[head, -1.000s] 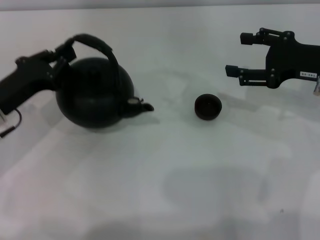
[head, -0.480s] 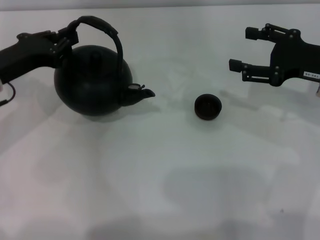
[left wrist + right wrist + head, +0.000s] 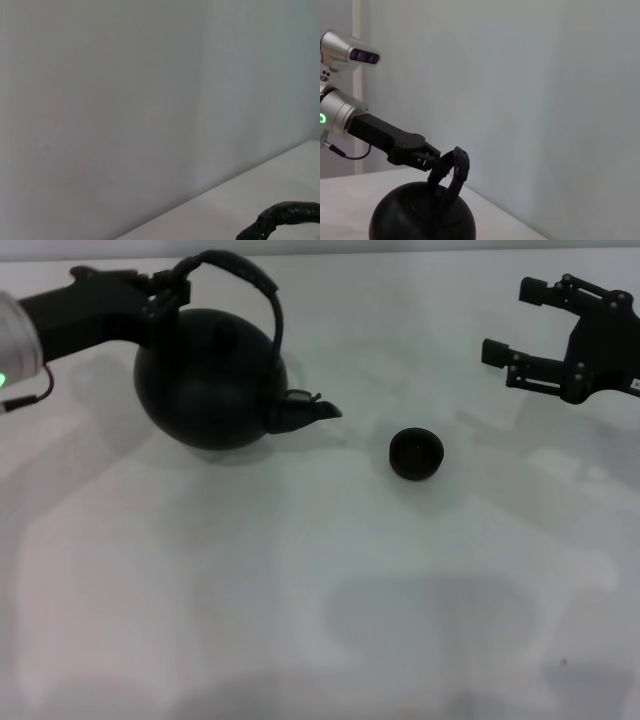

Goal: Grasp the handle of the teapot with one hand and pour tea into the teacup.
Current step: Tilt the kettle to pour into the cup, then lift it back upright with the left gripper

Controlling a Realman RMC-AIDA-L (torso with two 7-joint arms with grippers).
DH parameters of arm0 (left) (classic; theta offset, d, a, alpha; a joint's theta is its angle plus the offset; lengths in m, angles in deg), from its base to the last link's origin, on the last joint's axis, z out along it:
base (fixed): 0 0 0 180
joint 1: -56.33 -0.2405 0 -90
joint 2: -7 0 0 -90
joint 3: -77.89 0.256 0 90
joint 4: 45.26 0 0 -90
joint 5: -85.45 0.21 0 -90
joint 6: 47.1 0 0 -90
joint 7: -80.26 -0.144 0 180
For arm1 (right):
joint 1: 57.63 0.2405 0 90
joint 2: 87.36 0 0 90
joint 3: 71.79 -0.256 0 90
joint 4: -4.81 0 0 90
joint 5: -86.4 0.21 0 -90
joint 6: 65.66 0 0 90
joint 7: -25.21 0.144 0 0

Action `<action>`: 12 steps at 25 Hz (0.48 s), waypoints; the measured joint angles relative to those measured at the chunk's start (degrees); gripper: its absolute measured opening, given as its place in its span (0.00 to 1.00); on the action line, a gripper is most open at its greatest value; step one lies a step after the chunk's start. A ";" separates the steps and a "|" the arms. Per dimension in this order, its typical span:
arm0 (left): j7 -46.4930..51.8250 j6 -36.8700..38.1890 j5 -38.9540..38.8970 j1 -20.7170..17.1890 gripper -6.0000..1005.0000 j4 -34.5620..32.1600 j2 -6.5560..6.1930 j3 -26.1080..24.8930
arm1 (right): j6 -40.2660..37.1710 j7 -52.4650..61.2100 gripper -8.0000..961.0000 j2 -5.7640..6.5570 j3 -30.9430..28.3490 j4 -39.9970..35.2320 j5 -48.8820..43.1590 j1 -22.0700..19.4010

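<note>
The black round teapot [image 3: 210, 380] hangs from its arched handle [image 3: 262, 285] at the back left, seemingly just off the white table, spout [image 3: 315, 412] pointing right toward the teacup. My left gripper [image 3: 172, 288] is shut on the handle's left end. The small dark teacup [image 3: 416, 453] stands upright right of the spout, apart from it. My right gripper [image 3: 506, 317] hovers open and empty at the back right, beyond the cup. The right wrist view shows the left gripper [image 3: 432, 160] clamped on the handle [image 3: 456, 170] above the teapot [image 3: 420, 217]. The left wrist view shows only a bit of handle [image 3: 285, 215].
The white table [image 3: 320, 620] stretches bare in front of the teapot and cup. A light wall [image 3: 545, 100] stands behind the table. A thin cable [image 3: 30, 398] hangs from the left arm.
My left gripper has carried the teapot up and to the right, bringing the spout closer to the teacup. My right gripper has drifted slightly right and back. The teacup has not moved.
</note>
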State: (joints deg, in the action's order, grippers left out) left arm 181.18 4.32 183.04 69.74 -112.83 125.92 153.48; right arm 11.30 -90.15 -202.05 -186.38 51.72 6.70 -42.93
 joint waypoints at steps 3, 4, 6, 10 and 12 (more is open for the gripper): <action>5.99 -0.34 7.03 1.89 0.16 -3.93 0.06 1.68 | 0.02 -0.20 0.89 0.00 -0.64 -0.14 0.41 -0.33; 7.36 -0.35 8.46 2.25 0.16 -4.53 0.07 2.03 | 0.11 -0.21 0.89 0.00 -0.82 -0.22 0.45 -0.35; 10.33 -0.38 11.87 3.15 0.16 -5.93 0.08 3.00 | 0.45 -0.30 0.89 0.00 -1.15 -0.56 0.82 -0.40; 18.04 -0.49 21.35 5.18 0.16 -8.68 0.09 5.38 | 0.83 -1.02 0.89 0.00 -1.30 -0.81 2.61 -1.07; 20.89 -0.67 24.89 5.92 0.16 -9.47 0.09 6.46 | 1.00 -1.47 0.89 0.01 -1.55 -0.81 3.17 -1.36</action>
State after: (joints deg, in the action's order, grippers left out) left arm 202.07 3.65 207.93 75.66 -122.30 126.01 159.94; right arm 12.30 -91.63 -202.05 -187.93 50.92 9.88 -44.29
